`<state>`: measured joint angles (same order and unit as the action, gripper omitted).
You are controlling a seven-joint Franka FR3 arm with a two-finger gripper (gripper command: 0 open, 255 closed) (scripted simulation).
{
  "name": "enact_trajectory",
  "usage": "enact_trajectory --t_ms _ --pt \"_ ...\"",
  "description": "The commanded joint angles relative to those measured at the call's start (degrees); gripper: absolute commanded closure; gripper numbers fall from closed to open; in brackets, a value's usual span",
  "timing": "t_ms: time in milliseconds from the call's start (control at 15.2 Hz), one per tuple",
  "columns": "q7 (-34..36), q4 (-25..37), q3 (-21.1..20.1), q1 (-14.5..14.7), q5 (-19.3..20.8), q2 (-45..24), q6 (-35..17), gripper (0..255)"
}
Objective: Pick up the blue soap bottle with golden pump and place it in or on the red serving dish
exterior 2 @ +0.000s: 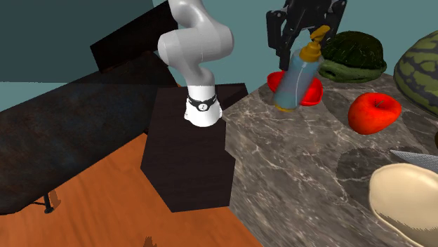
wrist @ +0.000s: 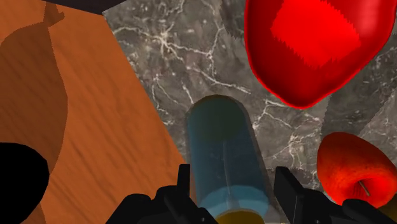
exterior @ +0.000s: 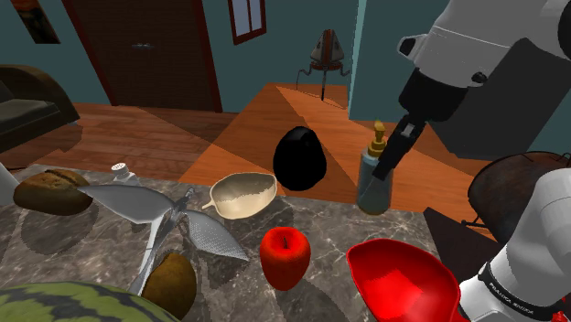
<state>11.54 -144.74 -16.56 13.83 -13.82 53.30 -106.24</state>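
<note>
So the marble bench [exterior: 82,242] carried everything, and I'll place stuff off the red dish [exterior: 403,279]. The white arm [exterior 2: 193,45] rose from its dark stand [exterior 2: 186,165], which stood against the dish's end of the bench, and it bent over toward the dish. A striped watermelon [exterior: 64,306] sat well apart from the dish, way off at the shoulder view's lower left.

The dish itself was shallow and glossy, with its whole red bottom in plain sight and just its own shine in there. A beige bowl [exterior: 242,194] sat upright, farther from the dish than the apple did, and all I could make out inside was its own pale wall.

The soap bottle [wrist: 226,153] was pale blue and see-through. It was near the dish but not in or over it, on the side toward the bench edge where the wood floor [wrist: 76,114] started. The jaws were pinching it. They came in over its top end, and the black fingers [wrist: 287,188] pressed against opposite sides just below the golden pump [exterior: 378,135]. Honestly couldn't tell if its base was touching the bench.

A red apple [exterior: 285,256] sat near the dish, on the shoulder view's left of it.
</note>
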Motion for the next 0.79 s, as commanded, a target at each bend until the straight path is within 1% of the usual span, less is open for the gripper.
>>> enact_trajectory --t_ms 0,462,726 --pt "0.0 1.71 0.36 -0.21 0.36 -0.3 1.43 255" --pt "0.24 7.82 1.21 -0.79 1.31 -1.8 6.03 255" --pt "5.01 8.37 -2.45 1.3 -1.22 1.94 9.62 255"
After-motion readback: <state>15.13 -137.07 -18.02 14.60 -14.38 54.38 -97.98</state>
